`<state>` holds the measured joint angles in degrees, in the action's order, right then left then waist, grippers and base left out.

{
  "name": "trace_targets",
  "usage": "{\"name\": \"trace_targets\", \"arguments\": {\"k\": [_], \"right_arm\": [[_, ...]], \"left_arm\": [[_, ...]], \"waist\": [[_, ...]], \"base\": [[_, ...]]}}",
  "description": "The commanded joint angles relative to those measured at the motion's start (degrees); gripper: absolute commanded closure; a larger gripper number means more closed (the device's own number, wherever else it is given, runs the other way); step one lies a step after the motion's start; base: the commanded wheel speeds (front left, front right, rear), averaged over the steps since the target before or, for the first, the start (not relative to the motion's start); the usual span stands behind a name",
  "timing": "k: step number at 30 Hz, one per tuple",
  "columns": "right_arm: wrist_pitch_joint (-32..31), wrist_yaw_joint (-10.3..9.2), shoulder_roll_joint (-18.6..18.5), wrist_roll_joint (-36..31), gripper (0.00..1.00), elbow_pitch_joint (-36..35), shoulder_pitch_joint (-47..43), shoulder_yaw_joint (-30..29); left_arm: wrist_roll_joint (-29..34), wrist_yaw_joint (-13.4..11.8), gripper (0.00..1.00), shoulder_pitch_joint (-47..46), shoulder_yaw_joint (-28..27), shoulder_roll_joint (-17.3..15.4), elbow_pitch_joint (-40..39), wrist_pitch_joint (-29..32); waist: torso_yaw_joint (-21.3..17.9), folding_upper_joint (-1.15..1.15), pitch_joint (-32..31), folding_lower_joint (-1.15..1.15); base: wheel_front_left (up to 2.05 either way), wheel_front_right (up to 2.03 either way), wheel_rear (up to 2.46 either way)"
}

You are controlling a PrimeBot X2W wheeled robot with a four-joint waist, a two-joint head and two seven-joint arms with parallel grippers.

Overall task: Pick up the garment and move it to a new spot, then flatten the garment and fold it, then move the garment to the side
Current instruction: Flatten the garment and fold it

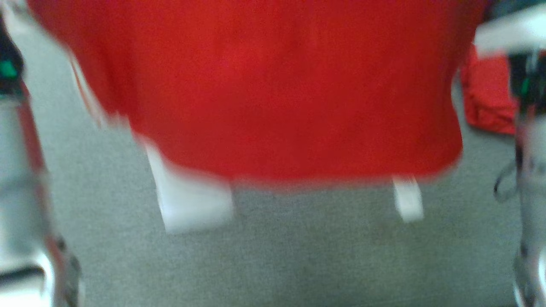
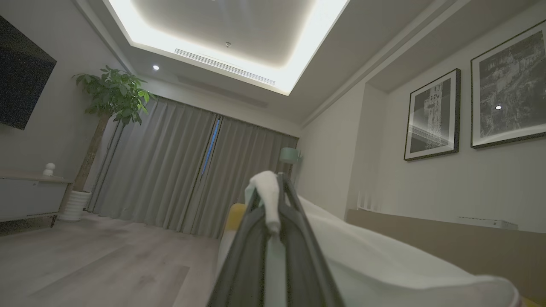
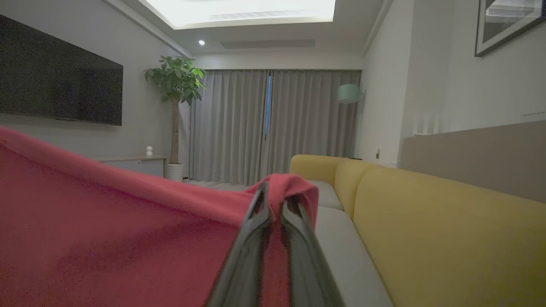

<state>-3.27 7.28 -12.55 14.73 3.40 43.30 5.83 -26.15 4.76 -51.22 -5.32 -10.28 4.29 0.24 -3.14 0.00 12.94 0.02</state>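
The garment (image 1: 277, 94) is red with white trim pieces hanging at its lower edge, and it hangs spread out and blurred above a grey surface (image 1: 298, 256). My left gripper (image 2: 273, 187) is shut on a white part of the garment (image 2: 268, 196), and more white cloth drapes down to its right. My right gripper (image 3: 275, 200) is shut on a red edge of the garment (image 3: 106, 221), which stretches away to the left. In the head view my pale forearms stand at the left edge (image 1: 17, 170) and the right edge (image 1: 529, 149).
A second red cloth heap (image 1: 486, 102) lies at the far right on the grey surface. A yellow sofa (image 3: 426, 221) with grey seat cushions (image 3: 341, 247) stands close on the right. Further off are a potted plant (image 3: 175, 85), curtains (image 3: 273, 123) and a wall screen (image 3: 59, 85).
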Motion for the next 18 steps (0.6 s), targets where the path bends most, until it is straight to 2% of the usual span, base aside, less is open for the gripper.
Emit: {"name": "trace_targets", "arguments": {"k": [1, 6, 10, 14, 18], "right_arm": [[0.4, 0.21, -0.1, 0.5, 1.0, 0.5, 4.9, 0.7], [5.3, 0.21, -0.1, -0.1, 1.0, 16.8, 21.9, 4.3], [11.7, 0.21, -0.1, -2.7, 1.0, 28.9, 31.7, 4.7], [15.7, 0.21, 0.3, -3.6, 1.0, 37.6, 35.1, 5.2], [17.3, 0.21, -0.1, -3.3, 1.0, 43.3, 32.8, 6.6]], "left_arm": [[0.5, 0.2, 1.0, -4.9, -1.3, -3.5, 0.5, -0.4], [3.6, 1.2, 1.0, -19.6, -0.1, -8.8, 16.6, -5.2], [5.5, 1.5, 1.0, -28.2, 1.7, -10.0, 26.4, -9.7], [6.2, 2.1, 1.0, -31.9, 3.9, -9.7, 33.3, -13.0], [6.0, 2.5, 1.0, -29.5, 6.7, -8.6, 37.4, -14.6]], "waist": [[0.5, 0.0, 5.4, -0.02], [1.3, 0.0, 10.9, -0.02], [2.4, 0.0, 12.1, -0.02], [3.4, 0.0, 12.2, -0.02], [4.3, 0.0, 11.9, -0.02]], "base": [[0.0, 0.0, 0.0], [0.0, 0.0, 0.0], [0.0, 0.0, 0.0], [0.0, 0.0, 0.0], [0.0, 0.0, 0.0]]}}
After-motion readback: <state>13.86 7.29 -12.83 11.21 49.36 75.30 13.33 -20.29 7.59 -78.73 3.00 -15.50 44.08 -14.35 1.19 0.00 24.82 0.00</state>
